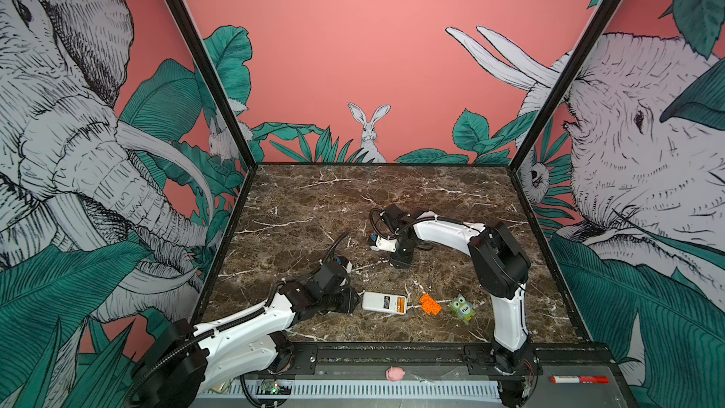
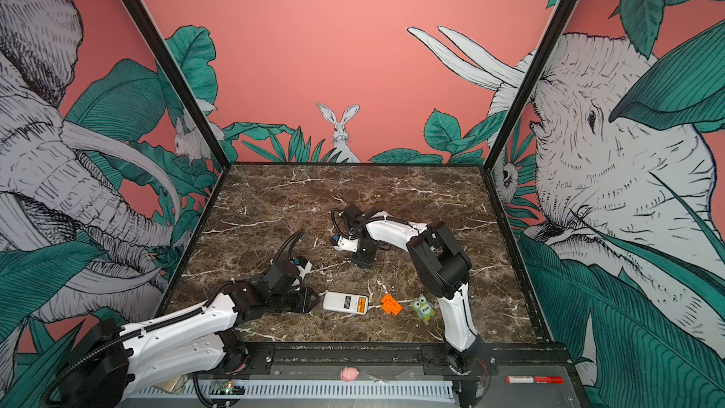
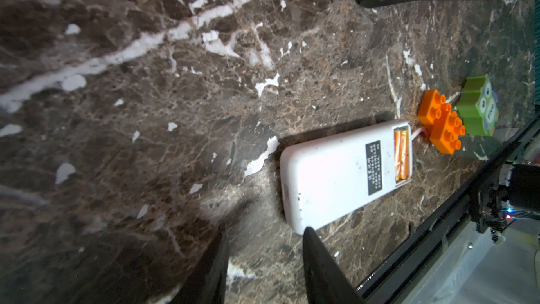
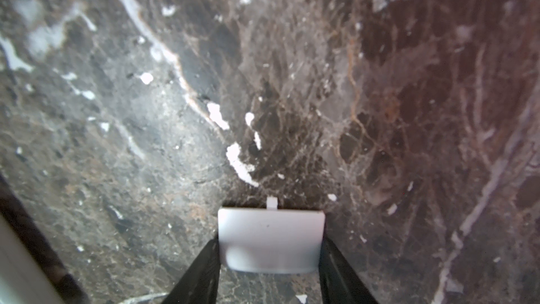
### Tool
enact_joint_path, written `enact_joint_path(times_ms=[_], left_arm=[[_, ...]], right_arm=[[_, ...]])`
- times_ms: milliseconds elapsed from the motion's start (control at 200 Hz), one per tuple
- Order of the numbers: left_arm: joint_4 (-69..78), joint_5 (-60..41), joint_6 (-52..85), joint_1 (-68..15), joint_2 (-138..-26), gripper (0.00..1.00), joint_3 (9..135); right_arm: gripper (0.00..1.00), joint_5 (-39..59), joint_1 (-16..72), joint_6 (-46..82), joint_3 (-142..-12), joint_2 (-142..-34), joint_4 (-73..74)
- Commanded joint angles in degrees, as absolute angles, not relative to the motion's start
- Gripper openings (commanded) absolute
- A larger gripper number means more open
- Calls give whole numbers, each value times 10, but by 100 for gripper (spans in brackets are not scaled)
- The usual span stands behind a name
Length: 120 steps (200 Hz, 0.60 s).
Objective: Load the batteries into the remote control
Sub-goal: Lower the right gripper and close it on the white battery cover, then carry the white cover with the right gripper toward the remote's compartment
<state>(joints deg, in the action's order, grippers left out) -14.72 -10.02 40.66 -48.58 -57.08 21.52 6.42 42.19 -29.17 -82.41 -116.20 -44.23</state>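
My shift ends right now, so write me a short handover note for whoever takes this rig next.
Left gripper: open, empty, at one end of the remote control.
Right gripper: closed on the white battery cover, low over the table, away from the remote.
Remote: face down near the front edge, compartment open.
Batteries: both lying in the compartment.
Done: batteries loaded.
Left: probably fit the cover over the compartment.

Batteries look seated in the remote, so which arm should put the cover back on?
Right. The battery cover sits between the fingers of the right gripper, while the left gripper is open and empty beside the remote control, whose batteries lie exposed.
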Motion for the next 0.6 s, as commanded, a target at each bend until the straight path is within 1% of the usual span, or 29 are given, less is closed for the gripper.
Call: enact_joint_path(times_ms=[0, 110, 305, 485, 595], left_arm=[[-146, -96, 403, -482, -565, 43, 207], [-145, -96, 404, -481, -565, 43, 207], [-141, -96, 406, -481, -564, 43, 204], [-137, -98, 406, -480, -565, 43, 202], [-137, -99, 407, -479, -562, 43, 202]], right_arm=[[44, 73, 421, -295, -822, -1166, -466], [39, 78, 422, -288, -813, -1148, -463], [33, 91, 423, -263, -786, -1094, -451], [31, 116, 430, -235, -746, -1028, -450], [30, 114, 445, -217, -719, -994, -464]])
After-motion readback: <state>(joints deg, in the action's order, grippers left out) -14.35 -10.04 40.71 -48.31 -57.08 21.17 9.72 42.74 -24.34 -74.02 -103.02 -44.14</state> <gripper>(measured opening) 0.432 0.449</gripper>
